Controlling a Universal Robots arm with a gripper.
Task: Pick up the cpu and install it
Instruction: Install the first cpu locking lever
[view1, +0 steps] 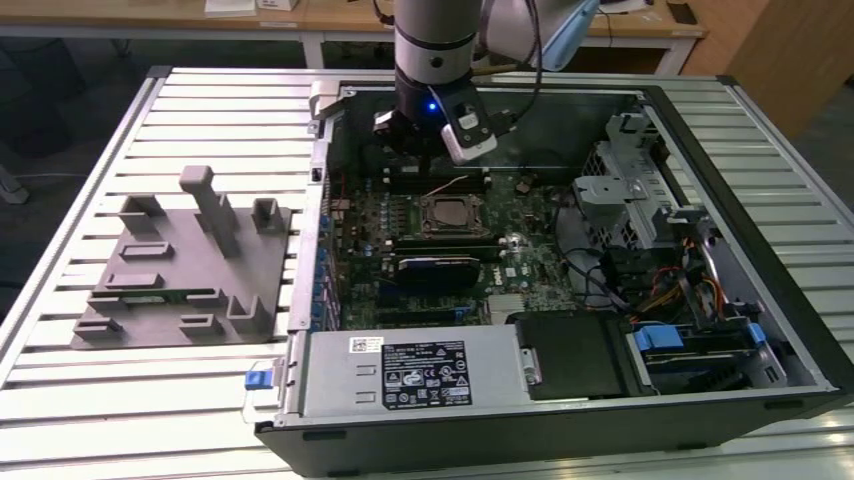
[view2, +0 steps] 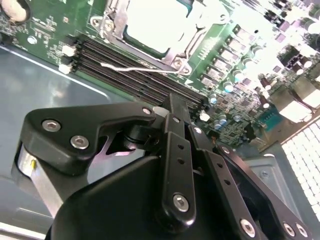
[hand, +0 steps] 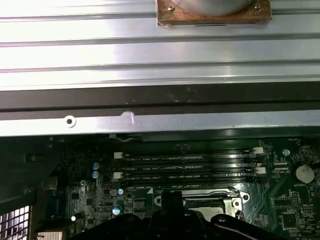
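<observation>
At the left of the exterior view, a grey moulded plastic tray (view1: 187, 265) with upright posts lies on the ribbed metal worktop (view1: 80, 150). Right of it stands an open black computer case (view1: 694, 120) holding a green motherboard (view1: 527, 250). The black end effector (view1: 420, 160) hangs at upper centre; it is closed. Just below it in the frame lies the cpu (view1: 449, 212), a flat silvery square seated in a steel-framed socket (view2: 172, 54). Coloured cables (view1: 667, 295) crowd the right.

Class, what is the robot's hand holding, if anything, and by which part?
Nothing: the hand hangs shut and empty near the memory slots, while the cpu lies in its socket.
</observation>
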